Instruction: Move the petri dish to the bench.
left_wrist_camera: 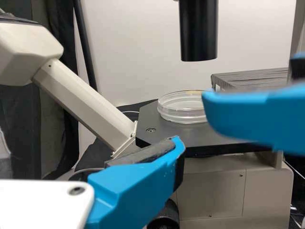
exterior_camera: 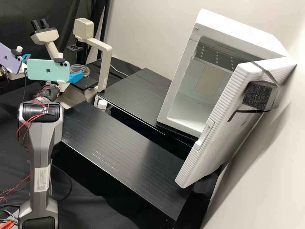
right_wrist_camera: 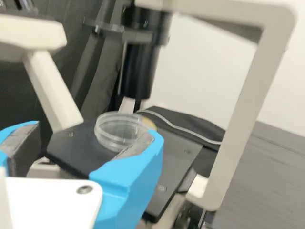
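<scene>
So the petri dish (exterior_camera: 80, 70) is on the black stage (exterior_camera: 83, 82) of the microscope, not on the tabletop (exterior_camera: 105, 146). Right tool (exterior_camera: 76, 77) is right up by the dish, fingers apart with nothing clamped, and one fingertip overlaps the dish's edge in its wrist view, though I can't tell if they actually touch. Left tool (exterior_camera: 26, 58) is further back on the eyepiece side, also spread, nothing in it, and from its wrist cam the right one pokes across in front of the dish rim. Honestly it's pretty cramped in there: a black lens column (left_wrist_camera: 198, 33) hangs over the stage, the pale side frame (exterior_camera: 103, 66) stands between the dish and the tabletop, and the eyepiece head (exterior_camera: 44, 35) sticks up on the other side. Near the scope there's a white-capped bottle (exterior_camera: 102, 104) at the gap between that tabletop and a second black platform (exterior_camera: 136, 95). Over at the far end there's a white incubator (exterior_camera: 241, 35) with its ribbed door (exterior_camera: 219, 127) wide open, a black foam block (exterior_camera: 256, 95) strapped to it
</scene>
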### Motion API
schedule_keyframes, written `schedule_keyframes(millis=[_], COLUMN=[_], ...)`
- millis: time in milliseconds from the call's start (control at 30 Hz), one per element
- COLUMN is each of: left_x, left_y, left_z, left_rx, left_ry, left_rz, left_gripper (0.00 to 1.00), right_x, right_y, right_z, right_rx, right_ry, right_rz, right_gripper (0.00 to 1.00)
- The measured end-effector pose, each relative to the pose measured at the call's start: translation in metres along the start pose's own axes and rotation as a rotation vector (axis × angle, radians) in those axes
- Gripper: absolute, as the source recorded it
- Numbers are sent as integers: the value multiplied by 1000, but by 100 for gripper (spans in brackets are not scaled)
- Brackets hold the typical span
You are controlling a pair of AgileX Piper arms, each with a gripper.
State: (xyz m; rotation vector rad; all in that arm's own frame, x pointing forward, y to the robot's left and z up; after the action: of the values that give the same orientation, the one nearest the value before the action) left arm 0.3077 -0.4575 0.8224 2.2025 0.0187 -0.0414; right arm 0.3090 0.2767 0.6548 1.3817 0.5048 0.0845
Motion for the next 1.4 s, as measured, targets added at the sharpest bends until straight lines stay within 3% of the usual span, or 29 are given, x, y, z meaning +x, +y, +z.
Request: schedule_keyframes(millis=[167,433,500,700,800,1033,1400], left_x=[0,0,0,0,0,0,0], left_y=[0,0,0,0,0,-1,0], left_z=[0,0,0,0,0,-1,-1], left_rx=[0,0,0,0,0,-5,-5], left_ry=[0,0,0,0,0,8,7], left_rz=[0,0,0,0,-2,-8,-1], left_gripper=[100,100,100,100,100,100,100], right_x=[0,9,16,40,53,75,96], right_y=[5,13,12,-8,-20,-26,-27], right_z=[8,15,12,15,18,22,35], right_rx=[-10,108,115,89,61,79,142], right_ry=[14,110,118,102,85,58,-30], right_rz=[19,-3,-2,-60,-96,-74,-106], right_gripper=[100,100,100,100,100,100,100])
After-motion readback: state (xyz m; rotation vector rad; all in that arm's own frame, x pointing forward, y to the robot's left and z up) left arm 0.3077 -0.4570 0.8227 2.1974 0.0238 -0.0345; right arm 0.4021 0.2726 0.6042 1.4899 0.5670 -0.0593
